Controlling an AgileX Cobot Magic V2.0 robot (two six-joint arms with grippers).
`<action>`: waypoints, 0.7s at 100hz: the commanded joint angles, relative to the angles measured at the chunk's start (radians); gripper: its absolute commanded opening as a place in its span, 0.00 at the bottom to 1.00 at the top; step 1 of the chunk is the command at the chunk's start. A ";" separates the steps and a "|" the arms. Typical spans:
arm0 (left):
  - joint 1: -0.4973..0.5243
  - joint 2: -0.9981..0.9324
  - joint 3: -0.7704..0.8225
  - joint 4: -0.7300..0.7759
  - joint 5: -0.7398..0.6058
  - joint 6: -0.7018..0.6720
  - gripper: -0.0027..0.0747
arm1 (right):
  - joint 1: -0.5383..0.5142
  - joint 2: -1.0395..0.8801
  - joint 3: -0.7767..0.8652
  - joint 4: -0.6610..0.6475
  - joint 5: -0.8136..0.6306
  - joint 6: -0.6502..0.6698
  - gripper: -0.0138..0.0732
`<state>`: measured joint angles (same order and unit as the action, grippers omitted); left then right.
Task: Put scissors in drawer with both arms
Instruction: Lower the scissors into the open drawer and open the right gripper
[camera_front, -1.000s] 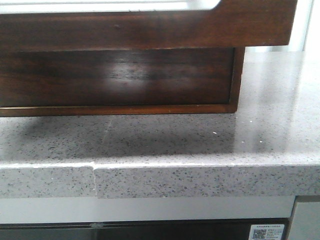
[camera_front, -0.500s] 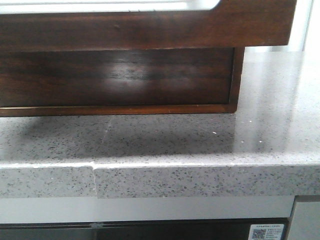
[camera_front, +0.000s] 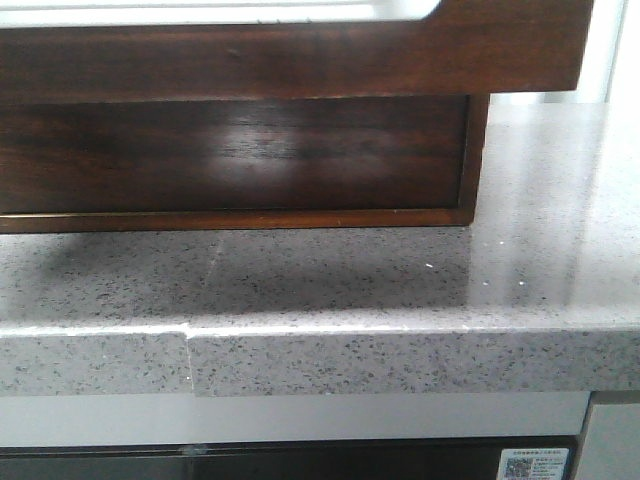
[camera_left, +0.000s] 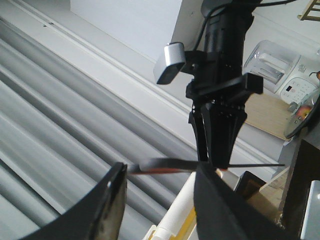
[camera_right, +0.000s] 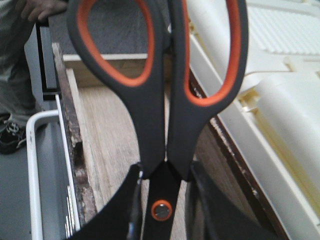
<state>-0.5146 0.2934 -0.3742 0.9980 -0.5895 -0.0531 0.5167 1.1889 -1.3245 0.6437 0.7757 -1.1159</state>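
Observation:
The scissors (camera_right: 162, 95) have grey handles with orange lining and an orange pivot dot. My right gripper (camera_right: 165, 172) is shut on them just above the pivot and holds them over the pale inside of the drawer (camera_right: 107, 135). In the left wrist view the right gripper (camera_left: 212, 161) hangs fingers down with the scissors (camera_left: 165, 166) held flat and seen edge-on. My left gripper (camera_left: 160, 181) is open and empty, its fingers (camera_left: 110, 205) near the scissors' handle end. The front view shows the drawer's dark front (camera_front: 300, 60) pulled out; no gripper shows there.
The dark cabinet frame (camera_front: 250, 150) stands on a speckled grey stone counter (camera_front: 400, 290). White foam packing (camera_right: 280, 100) lies beside the drawer, a white wire rack (camera_right: 35, 150) on its other side. A white appliance (camera_left: 295, 87) stands behind the right arm.

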 joint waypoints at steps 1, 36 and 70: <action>-0.006 0.009 -0.033 -0.053 -0.020 -0.016 0.41 | 0.027 0.014 -0.034 -0.036 -0.066 -0.017 0.08; -0.006 0.009 -0.033 -0.053 -0.020 -0.016 0.41 | 0.039 0.101 -0.034 -0.082 -0.088 -0.017 0.08; -0.006 0.009 -0.033 -0.053 -0.020 -0.017 0.41 | 0.039 0.145 -0.034 -0.087 -0.102 -0.017 0.08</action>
<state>-0.5146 0.2934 -0.3742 0.9980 -0.5895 -0.0531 0.5535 1.3560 -1.3245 0.5350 0.7402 -1.1263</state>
